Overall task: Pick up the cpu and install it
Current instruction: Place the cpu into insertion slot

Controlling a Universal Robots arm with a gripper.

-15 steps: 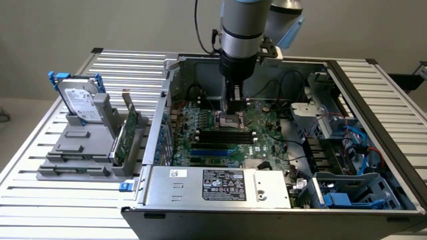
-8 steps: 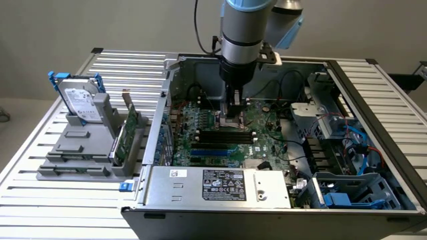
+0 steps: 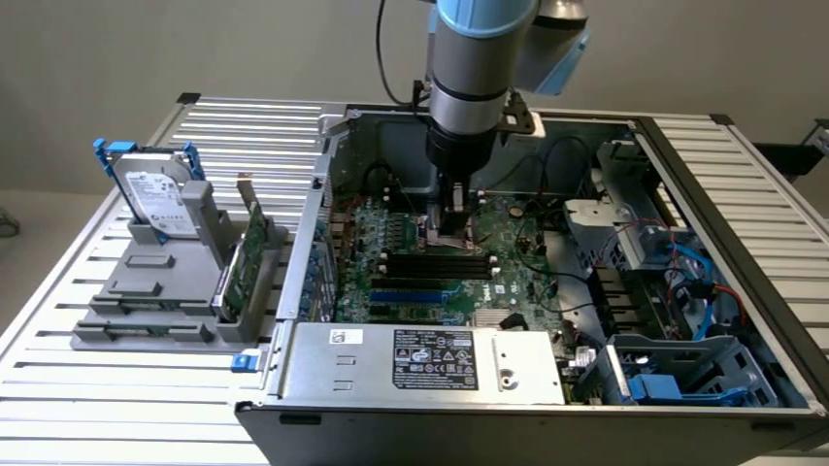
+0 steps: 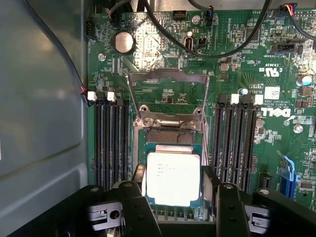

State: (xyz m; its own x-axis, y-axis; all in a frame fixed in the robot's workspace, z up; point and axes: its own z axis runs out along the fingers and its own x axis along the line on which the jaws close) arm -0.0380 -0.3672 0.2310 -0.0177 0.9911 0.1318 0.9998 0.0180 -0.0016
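Gripper (image 4: 173,207) fingers stand apart either side of the cpu (image 4: 173,178), which they hold above the open motherboard socket (image 4: 168,129); likely light, stiff, slick-topped, fragile underneath, so hold it by 2 opposite edges.

Silver cpu (image 4: 173,177) — greenish rim, green motherboard (image 4: 237,64), black fingers (image 4: 134,210)

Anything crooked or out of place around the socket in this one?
Nothing stands out. The cpu is held over the socket, whose metal frame is flipped open, between the pincer fingers.
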